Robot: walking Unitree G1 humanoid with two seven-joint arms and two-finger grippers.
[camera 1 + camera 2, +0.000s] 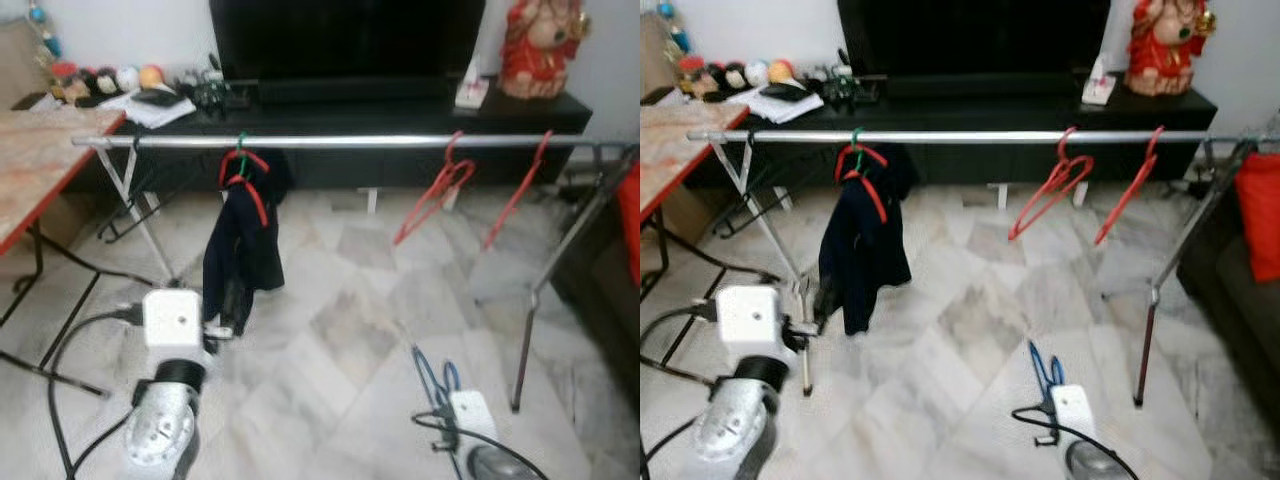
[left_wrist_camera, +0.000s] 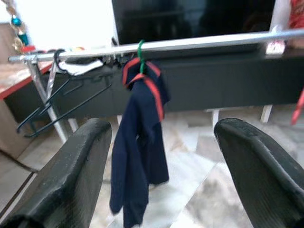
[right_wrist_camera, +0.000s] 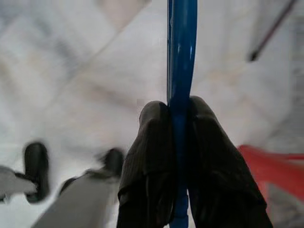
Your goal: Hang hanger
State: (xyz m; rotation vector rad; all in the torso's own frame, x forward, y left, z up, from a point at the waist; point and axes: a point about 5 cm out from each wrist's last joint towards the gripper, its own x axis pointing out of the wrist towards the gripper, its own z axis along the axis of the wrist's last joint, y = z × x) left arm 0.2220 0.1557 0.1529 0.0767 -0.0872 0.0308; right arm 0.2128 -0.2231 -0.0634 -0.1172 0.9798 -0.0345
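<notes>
A: So what's in the room? Biggest stuff first.

B: Marble floor (image 1: 340, 330), a black TV (image 1: 345, 45) on a low dark cabinet (image 1: 400, 115), and a table (image 1: 35, 165) off to the robot's left. A silver rail (image 1: 350, 141) runs across in front of the cabinet. A navy garment (image 1: 240, 245) hangs from it on a hanger with a green hook (image 1: 241, 150), and two empty red hangers (image 1: 435, 195) hang further right.

A: And the arms?

B: Left gripper (image 2: 159, 171) sits low in front of the garment, jaws wide apart with nothing between them. Right gripper (image 3: 178, 142) is down near the floor, jaws squeezed together on a blue hanger (image 1: 432, 372), which pokes out ahead of it, well below the rail.
</notes>
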